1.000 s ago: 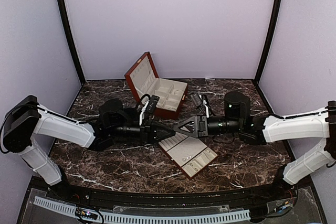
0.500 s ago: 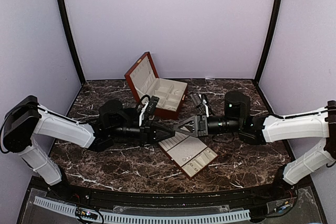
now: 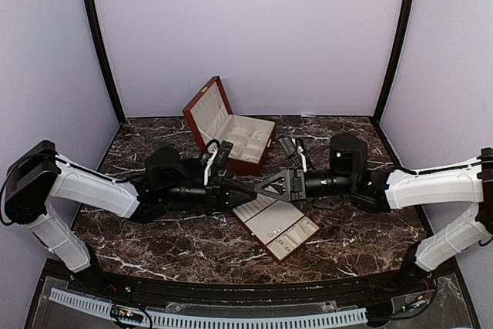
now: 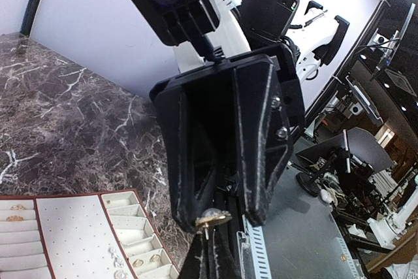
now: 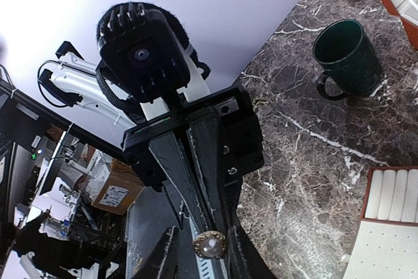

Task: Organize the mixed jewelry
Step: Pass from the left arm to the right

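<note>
A gold-rimmed pearl stud (image 4: 212, 218), one piece of the mixed jewelry, is pinched by its post in my left gripper (image 3: 248, 193), which is shut on it above the cream slotted tray (image 3: 279, 226). My right gripper (image 3: 260, 188) faces it tip to tip. In the right wrist view its open fingers (image 5: 161, 253) stand on either side of the stud (image 5: 209, 245), with a gap left of the stud. Small rings (image 4: 140, 262) and studs (image 4: 117, 257) lie on the tray (image 4: 68, 236).
The red-brown box (image 3: 231, 133) with cream lining stands open behind the grippers. A dark green cup (image 5: 346, 49) stands on the marble beyond the left arm. A corner of the tray (image 5: 386, 233) shows at the right wrist view's lower right.
</note>
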`<action>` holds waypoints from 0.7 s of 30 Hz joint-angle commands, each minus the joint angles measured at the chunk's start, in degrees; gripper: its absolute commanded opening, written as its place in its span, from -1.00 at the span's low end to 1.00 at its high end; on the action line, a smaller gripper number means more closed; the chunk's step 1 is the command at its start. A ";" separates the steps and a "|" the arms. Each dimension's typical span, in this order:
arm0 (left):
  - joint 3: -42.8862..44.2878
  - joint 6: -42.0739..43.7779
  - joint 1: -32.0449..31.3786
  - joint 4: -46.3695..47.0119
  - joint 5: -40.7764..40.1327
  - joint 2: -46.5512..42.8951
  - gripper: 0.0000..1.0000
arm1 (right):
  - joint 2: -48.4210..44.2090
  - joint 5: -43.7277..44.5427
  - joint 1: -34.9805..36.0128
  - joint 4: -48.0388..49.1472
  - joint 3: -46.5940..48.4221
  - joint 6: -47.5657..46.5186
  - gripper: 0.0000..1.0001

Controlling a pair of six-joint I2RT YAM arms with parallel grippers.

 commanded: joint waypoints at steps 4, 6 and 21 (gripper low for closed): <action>-4.15 -1.32 -0.30 8.50 -2.08 -1.79 -1.00 | -3.22 6.53 0.66 -5.63 2.02 -5.24 -0.02; -4.76 -0.56 -0.32 11.03 -2.81 -1.90 -1.00 | -2.29 5.25 0.71 -4.51 2.46 -4.41 0.03; -8.52 30.52 -6.20 7.23 -34.34 -7.80 -1.00 | -3.43 14.83 3.62 -3.66 3.61 -0.10 -0.08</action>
